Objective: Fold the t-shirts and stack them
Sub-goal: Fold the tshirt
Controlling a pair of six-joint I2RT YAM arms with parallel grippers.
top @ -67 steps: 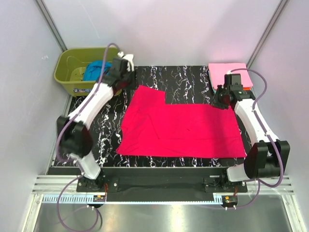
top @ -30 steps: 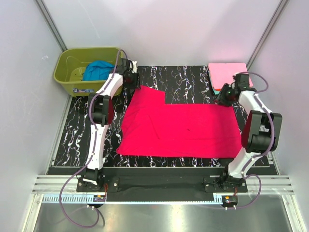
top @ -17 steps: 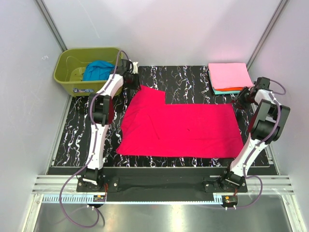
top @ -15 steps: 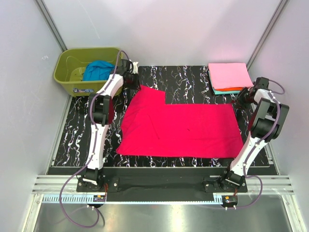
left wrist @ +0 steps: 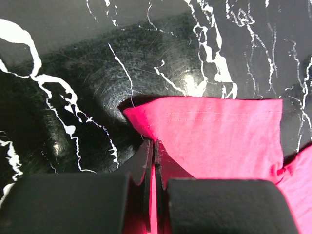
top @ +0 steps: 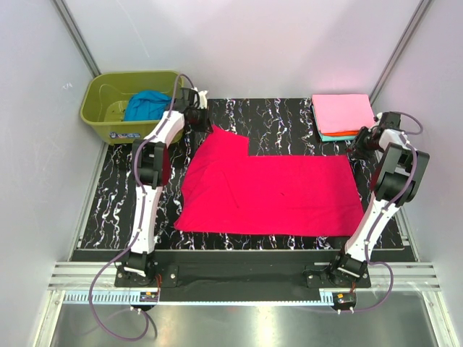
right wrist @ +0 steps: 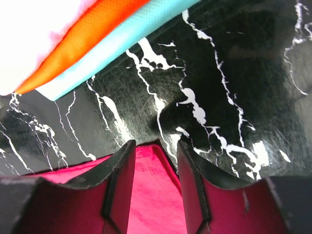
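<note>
The crimson-red t-shirt [top: 268, 191] lies spread flat on the black marbled table [top: 282, 116]. My left gripper [top: 205, 127] is shut on the red t-shirt's far left corner [left wrist: 219, 131]; in the left wrist view its jaws [left wrist: 154, 142] press together on the hem. My right gripper [top: 360, 143] is open at the far right corner, and the red cloth [right wrist: 151, 195] lies flat between its parted fingers [right wrist: 156, 146]. The pink t-shirt [top: 343, 112] tops a folded stack at the far right, over orange [right wrist: 92, 31] and teal [right wrist: 122, 41] ones.
An olive-green tub [top: 98, 108] stands at the far left corner with a blue t-shirt [top: 145, 105] crumpled inside. Walls close in on both sides. The folded stack sits just beyond my right gripper.
My left gripper has shut on the red t-shirt's far left corner. My right gripper has swung rightward from beside the stack to the shirt's far right corner, still open.
</note>
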